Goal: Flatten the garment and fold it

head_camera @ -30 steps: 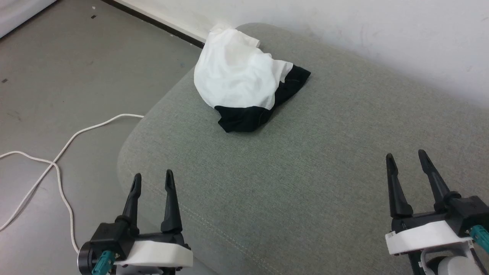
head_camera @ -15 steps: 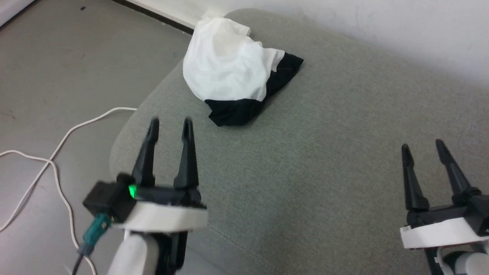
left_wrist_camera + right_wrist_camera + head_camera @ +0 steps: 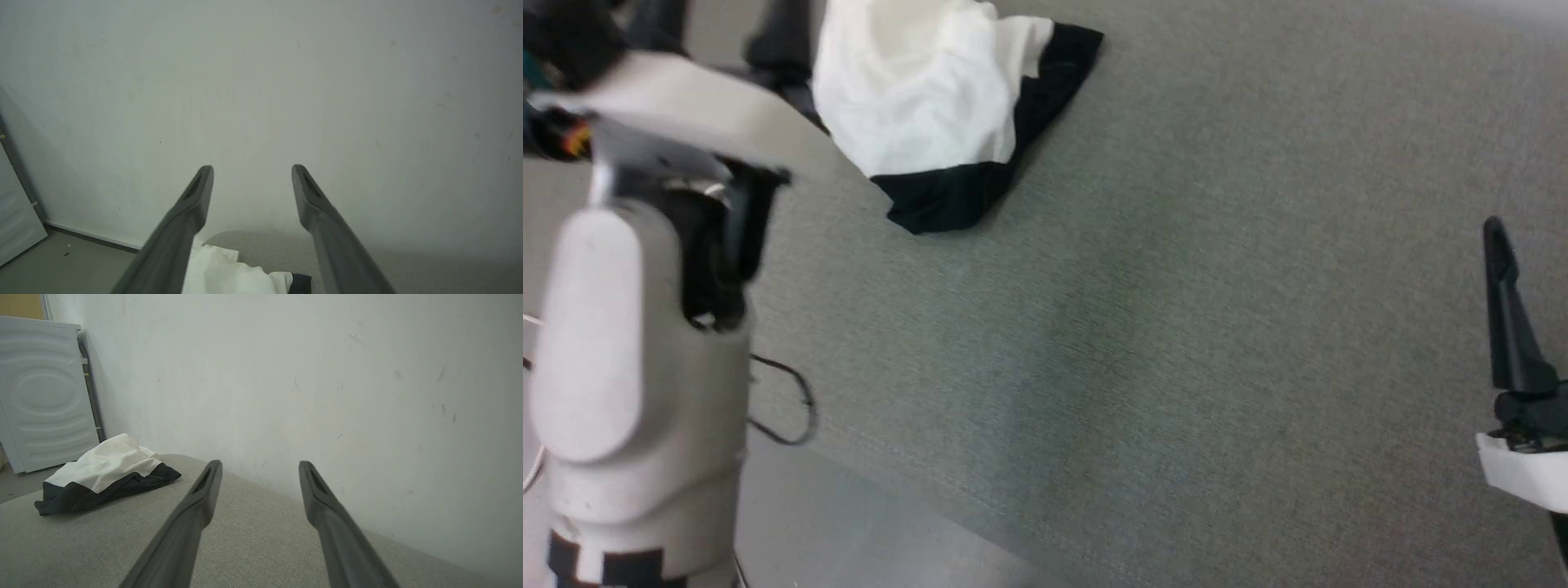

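The garment (image 3: pixel 931 106) lies crumpled in a heap at the far left of a grey cushion (image 3: pixel 1176 327), its white body on top and black sleeve cloth along its near and right edges. The chest print is hidden. My left arm (image 3: pixel 637 327) is raised at the left, and its blurred gripper (image 3: pixel 719 24) is just left of the heap. In the left wrist view that gripper (image 3: pixel 251 171) is open and empty above the garment (image 3: pixel 229 277). My right gripper (image 3: pixel 259 465) is open and empty, far right of the garment (image 3: pixel 106 473). One of its fingers (image 3: pixel 1507 310) shows at the right edge.
A pale wall (image 3: pixel 327 375) runs close behind the cushion. A white appliance (image 3: pixel 41 396) stands past the cushion's far-left end. Floor (image 3: pixel 866 531) lies below the cushion's near-left edge, and a dark cable (image 3: pixel 784 408) hangs by my left arm.
The head camera has tipped forward and down, so the whole picture has shifted. My left arm has risen and reached forward to the garment's left side. Both grippers stay open.
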